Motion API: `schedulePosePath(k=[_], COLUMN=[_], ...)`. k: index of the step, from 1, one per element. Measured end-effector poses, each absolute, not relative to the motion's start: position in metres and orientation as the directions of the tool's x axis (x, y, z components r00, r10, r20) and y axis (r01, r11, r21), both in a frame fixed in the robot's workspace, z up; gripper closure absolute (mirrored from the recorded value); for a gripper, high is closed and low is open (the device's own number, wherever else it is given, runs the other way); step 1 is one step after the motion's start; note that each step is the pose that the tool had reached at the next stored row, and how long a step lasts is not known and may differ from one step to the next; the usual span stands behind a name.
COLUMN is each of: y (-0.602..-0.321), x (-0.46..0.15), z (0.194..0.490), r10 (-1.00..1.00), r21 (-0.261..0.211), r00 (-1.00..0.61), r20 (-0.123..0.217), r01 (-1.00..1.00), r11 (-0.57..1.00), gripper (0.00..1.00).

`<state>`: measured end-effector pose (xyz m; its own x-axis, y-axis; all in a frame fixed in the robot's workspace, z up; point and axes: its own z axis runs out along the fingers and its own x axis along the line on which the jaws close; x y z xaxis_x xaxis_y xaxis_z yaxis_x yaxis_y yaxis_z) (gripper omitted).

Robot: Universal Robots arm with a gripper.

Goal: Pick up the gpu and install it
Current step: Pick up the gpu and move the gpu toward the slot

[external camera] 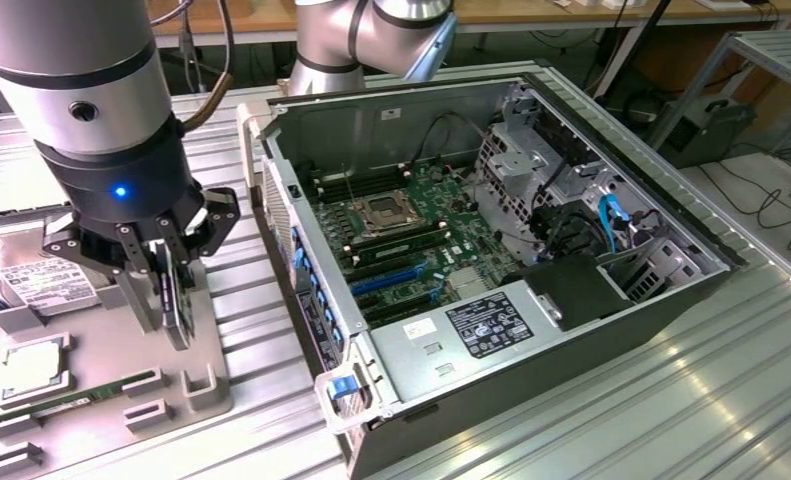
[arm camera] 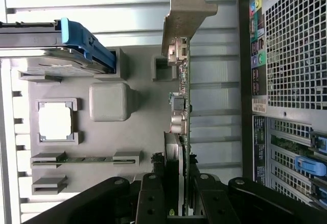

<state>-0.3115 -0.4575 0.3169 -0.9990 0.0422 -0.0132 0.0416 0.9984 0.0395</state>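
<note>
The end effector (external camera: 163, 295) is hanging over the grey parts tray (external camera: 102, 420) on the exterior view's left. Its fingers (arm camera: 152, 198) are clamping the gpu (arm camera: 182, 106), one on each flat face. The card is riding upright and edge-on, with its silver bracket (arm camera: 185, 9) sticking out at the end away from the grip. It is looking clear of the tray's cradles, though I cannot tell how far above them.

By my reading we are sitting in the pick-up-and-carry part of the job: the grab is made, the install is not yet done.

The open computer case (external camera: 368, 120) is lying just beside the tray on the bench (external camera: 675, 400). Its motherboard (external camera: 429, 225) is facing up, and blue expansion slots (external camera: 392, 280) are showing near the wall closest to the tray. The hard drive (external camera: 35, 280) and the memory stick (external camera: 82, 398) are sitting on the tray, untouched.

Seating this card is going to ask, I'd judge, for three things: its connector edge lined up along one slot, the bracket meeting that wall's opening, and a straight press down. With any tilt it is risking a jam against the slot lip or the neighbouring parts.
</note>
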Motion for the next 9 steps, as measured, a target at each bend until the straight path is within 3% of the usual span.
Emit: schedulePosePath(k=[9], y=[-0.4575], x=[-0.3113], z=[0.3228], r10=[0.042], r21=[0.039], r00=[-0.999], r20=[-0.013], r01=[0.042], r11=[0.998], gripper=[0.73])
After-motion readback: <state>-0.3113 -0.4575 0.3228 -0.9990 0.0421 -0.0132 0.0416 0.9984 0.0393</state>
